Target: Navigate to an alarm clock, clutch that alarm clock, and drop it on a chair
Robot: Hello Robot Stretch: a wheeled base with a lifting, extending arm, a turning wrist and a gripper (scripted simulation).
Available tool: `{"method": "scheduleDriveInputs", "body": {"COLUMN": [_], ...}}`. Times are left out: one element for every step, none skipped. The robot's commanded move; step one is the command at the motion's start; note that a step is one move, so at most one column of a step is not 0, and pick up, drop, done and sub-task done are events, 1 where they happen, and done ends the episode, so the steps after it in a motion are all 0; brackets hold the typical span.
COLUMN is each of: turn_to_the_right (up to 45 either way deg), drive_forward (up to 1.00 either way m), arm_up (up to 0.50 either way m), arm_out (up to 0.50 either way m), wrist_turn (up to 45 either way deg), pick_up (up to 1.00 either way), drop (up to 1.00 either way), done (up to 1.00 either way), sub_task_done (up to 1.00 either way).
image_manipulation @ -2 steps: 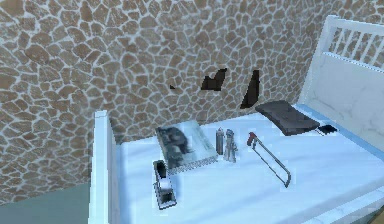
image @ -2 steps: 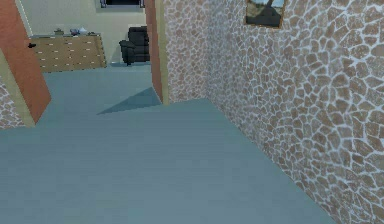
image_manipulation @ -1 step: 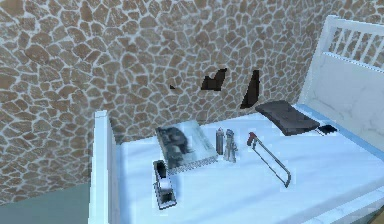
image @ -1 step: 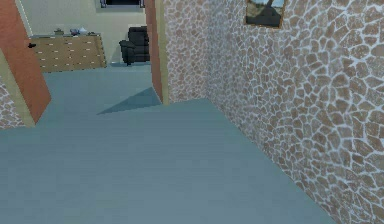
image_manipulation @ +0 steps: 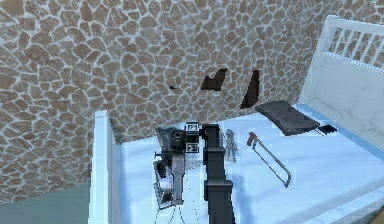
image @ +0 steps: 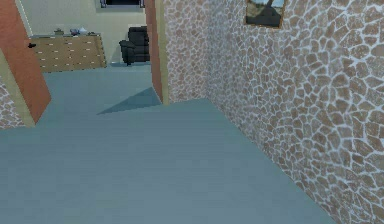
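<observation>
Forward view: A blue-grey floor (image: 150,160) runs ahead, with a stone-patterned wall (image: 300,110) along the view's right and a framed picture (image: 265,10) hung high on it. An orange door (image: 25,60) stands at the left. Past the doorway, in the far room, there is a wooden dresser (image: 68,52) and just beside it a dark armchair (image: 135,45). The armchair looks a fair candidate for the drop-off and lies well apart from here.

Arm side view: A white-framed bed (image_manipulation: 105,170) stands against the stone wall. The arm (image_manipulation: 215,185) rises over the mattress, and the hand (image_manipulation: 163,195) lies to its left, low over the bed.
- A small dark boxy thing (image_manipulation: 186,137) with a pale face sits at the arm's far end. By shape it could be the alarm clock, but this is not certain.
- Near it are a small grey figure (image_manipulation: 230,147) and a saw-like tool (image_manipulation: 268,160).
- A dark flat pad (image_manipulation: 287,117) lies toward the headboard.

Hand state: I cannot tell whether it holds anything, since the bed surface and its things lie right behind it.

Progress, as a judgement:
- Navigation to the clock appears done, with the robot parked at the bed and the arm reached out.
- The grasp is unconfirmed.
- Left to do: secure and lift the clock, drive through the doorway, and release it on the armchair.
</observation>
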Motion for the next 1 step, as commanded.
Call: {"method": "scheduleDriveInputs", "body": {"turn_to_the_right": [0.0], "drive_forward": [0.00], "arm_up": [0.00], "arm_out": [0.00], "wrist_turn": [45.0], "pick_up": [0.00], "drop": [0.00], "done": [0.00], "sub_task_done": [0.00]}}
